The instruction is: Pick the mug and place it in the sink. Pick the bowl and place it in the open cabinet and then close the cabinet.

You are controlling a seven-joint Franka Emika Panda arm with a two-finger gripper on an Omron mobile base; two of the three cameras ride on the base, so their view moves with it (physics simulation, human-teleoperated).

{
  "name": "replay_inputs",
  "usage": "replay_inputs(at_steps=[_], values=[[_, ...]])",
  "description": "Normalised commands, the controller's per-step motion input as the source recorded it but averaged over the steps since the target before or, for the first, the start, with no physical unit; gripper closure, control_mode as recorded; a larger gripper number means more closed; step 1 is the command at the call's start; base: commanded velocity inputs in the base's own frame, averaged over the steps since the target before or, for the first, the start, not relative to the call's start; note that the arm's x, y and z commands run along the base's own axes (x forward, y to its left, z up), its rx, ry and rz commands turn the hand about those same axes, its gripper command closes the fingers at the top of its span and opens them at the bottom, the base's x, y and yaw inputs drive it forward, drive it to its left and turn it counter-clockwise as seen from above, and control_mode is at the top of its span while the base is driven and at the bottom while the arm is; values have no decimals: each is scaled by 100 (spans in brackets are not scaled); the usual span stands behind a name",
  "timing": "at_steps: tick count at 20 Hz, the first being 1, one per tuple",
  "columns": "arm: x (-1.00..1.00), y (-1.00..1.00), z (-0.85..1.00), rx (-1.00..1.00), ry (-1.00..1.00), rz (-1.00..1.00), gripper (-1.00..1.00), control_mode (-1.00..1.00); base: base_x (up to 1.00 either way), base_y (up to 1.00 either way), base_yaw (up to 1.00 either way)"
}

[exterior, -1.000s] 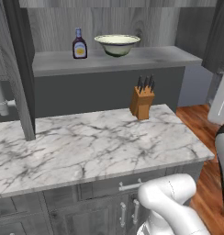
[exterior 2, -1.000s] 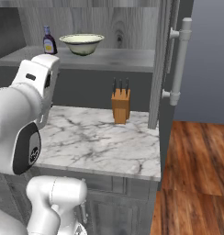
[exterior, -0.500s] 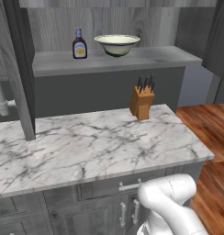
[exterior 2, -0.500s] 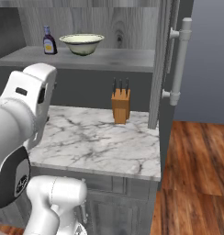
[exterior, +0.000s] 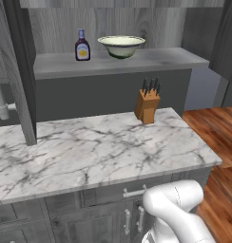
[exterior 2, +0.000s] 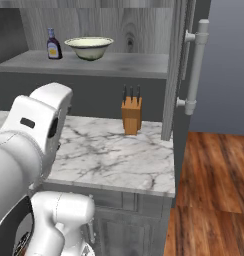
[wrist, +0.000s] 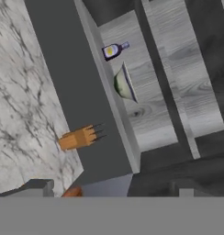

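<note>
The pale cream-green bowl stands upright on the grey shelf of the open cabinet, right of a dark sauce bottle. In the hand view the bowl appears on its side on that shelf, far ahead of my gripper. The gripper's fingertips stand wide apart with nothing between them, so it is open. One cabinet door with a silver bar handle hangs open at the right. The mug and the sink are out of view.
A sauce bottle stands left of the bowl. A wooden knife block sits at the back of the marble counter, under the shelf. Wood floor lies to the right. The left cabinet door juts over the counter.
In the right base view my arm's upper link has sunk lower and swung in front of the counter. Bowl, bottle and knife block have not moved. The gripper stays open.
</note>
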Motion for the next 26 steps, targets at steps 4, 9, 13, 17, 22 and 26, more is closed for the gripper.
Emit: replay_inputs(at_steps=[4, 9, 13, 17, 22, 26], values=[[-8, -69, 0, 8, 0, 0, -100, -100, 0, 0, 0], [-15, -69, 0, 8, 0, 0, -100, -100, 0, 0, 0], [-31, -59, 0, 8, 0, 0, -100, -100, 0, 0, 0], [-41, -46, 0, 7, 0, 0, -100, -100, 0, 0, 0], [-6, -58, 0, 9, 1, 0, -100, -100, 0, 0, 0], [0, -66, 0, 10, 1, 1, -100, -100, 0, 0, 0]])
